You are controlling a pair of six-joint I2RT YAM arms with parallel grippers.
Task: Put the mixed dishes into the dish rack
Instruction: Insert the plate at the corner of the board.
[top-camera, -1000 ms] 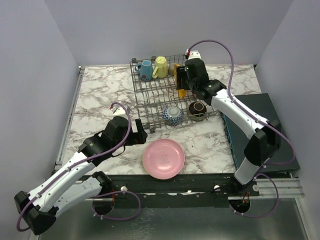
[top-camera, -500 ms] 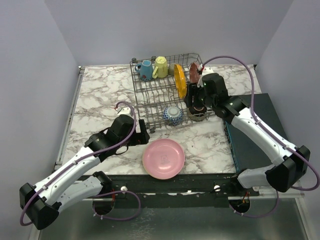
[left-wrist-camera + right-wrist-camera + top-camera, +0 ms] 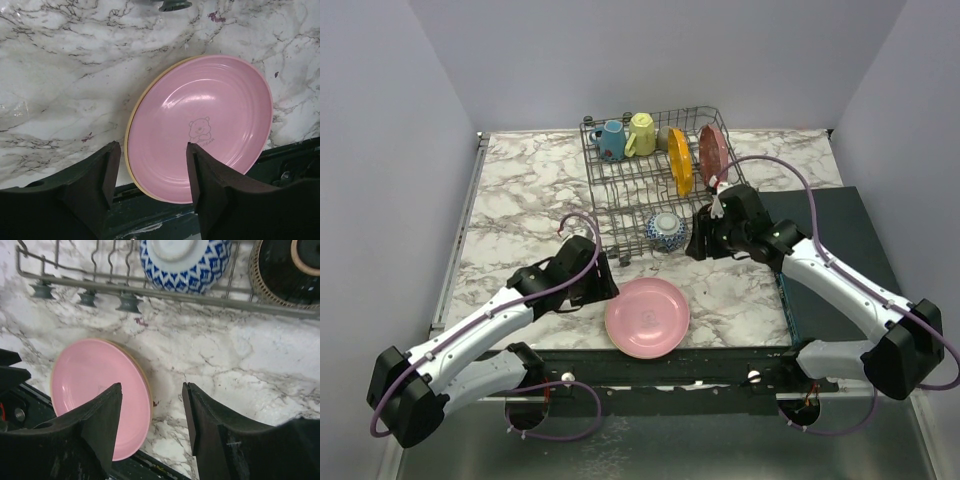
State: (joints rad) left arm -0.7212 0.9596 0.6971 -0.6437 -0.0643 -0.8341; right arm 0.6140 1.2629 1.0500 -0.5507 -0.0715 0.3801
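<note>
— Where does the pink plate [image 3: 647,317] lie?
— Flat on the marble table [image 3: 520,190], at the near edge, with its rim lapping over the dark front rail [image 3: 720,358]. It is well apart from the dish rack [image 3: 620,185], and it is the only dish I see outside it.
— And the grippers?
— The left gripper [image 3: 152,175] hovers at the plate's left rim, jaws moderately apart with nothing gripped. The right gripper [image 3: 150,422] hangs just outside the rack's near wall, likewise parted and empty. It looks down past the blue-white patterned bowl [image 3: 185,262] and the dark brown bowl [image 3: 282,270].
— So how should the left take it?
— By the rim, I'd say. One finger goes on top and one slips under where the plate overhangs the rail, because a flat plate offers no other purchase. Close firmly, lift, then tip it on edge.
— And then?
— Lower it between free tines beside the scalloped orange-yellow plate [image 3: 680,162] and the dark red plate [image 3: 712,148] without knocking either. The right arm should leave that path open.
</note>
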